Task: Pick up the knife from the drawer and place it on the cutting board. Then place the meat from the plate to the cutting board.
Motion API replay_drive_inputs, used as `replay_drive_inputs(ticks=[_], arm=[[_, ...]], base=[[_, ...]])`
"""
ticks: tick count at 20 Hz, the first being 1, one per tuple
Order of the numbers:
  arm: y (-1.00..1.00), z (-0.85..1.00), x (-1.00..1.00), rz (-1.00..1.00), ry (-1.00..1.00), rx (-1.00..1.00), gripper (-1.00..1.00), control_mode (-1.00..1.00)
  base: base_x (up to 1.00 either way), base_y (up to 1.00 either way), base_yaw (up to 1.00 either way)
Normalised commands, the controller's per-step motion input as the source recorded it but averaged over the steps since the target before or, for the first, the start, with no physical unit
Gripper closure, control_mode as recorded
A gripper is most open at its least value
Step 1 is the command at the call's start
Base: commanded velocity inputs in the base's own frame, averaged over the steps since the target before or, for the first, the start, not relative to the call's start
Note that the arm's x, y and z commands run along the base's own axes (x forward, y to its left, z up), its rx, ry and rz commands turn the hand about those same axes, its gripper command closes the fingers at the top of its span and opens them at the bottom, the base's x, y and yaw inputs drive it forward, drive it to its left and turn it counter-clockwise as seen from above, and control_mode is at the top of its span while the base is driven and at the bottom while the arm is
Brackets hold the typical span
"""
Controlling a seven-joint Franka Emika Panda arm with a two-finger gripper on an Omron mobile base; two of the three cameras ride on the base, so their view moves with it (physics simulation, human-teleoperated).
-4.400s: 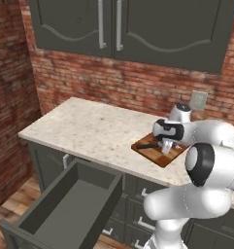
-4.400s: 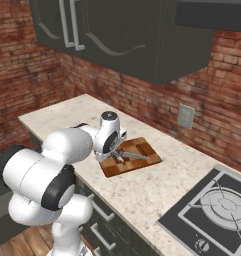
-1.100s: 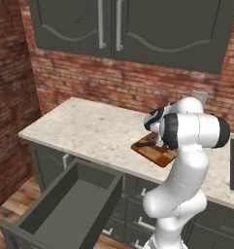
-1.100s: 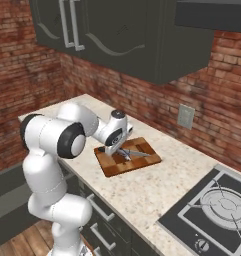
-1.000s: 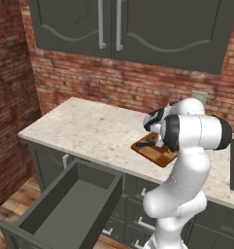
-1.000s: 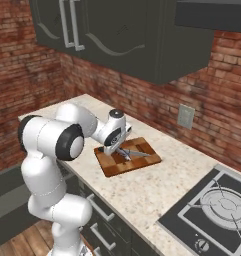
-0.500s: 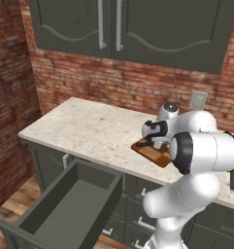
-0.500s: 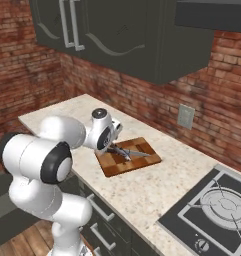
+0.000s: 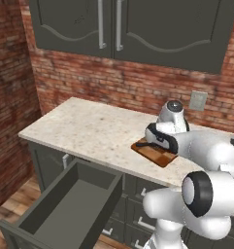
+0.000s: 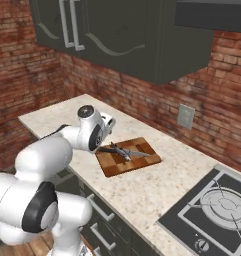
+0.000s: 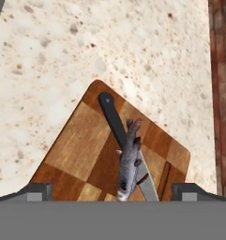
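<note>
Now you have the knife [image 11: 115, 124] lying on the cutting board [image 11: 77, 150] with a grey fish [image 11: 129, 161] across its blade; your end effector [image 11: 112, 191] hovers above, fingers spread, gripping nothing. The drawer [image 9: 65, 209] stands open.

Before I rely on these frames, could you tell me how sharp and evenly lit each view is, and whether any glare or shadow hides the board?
Hand view: soft but readable; knife and grey fish lie plain on the cutting board, no glare. Right base view: flat, even light, board unshadowed. Left base view: the arm covers much of the board; drawer interior evenly dim.
</note>
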Motion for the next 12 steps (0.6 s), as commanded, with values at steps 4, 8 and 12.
replay_drive_inputs(ticks=[4, 8, 12], arm=[[0.0, 0.66, -0.37, -0.02, 0.0, 0.0, -1.0, -1.0], [0.04, 0.06, -0.58, -0.02, 0.0, 0.0, -1.0, -1.0], [0.01, 0.07, -0.7, 0.0, 0.0, 0.0, -1.0, -1.0]], base=[[0.0, 0.0, 0.0], [0.0, 0.0, 0.0], [0.0, 0.0, 0.0]])
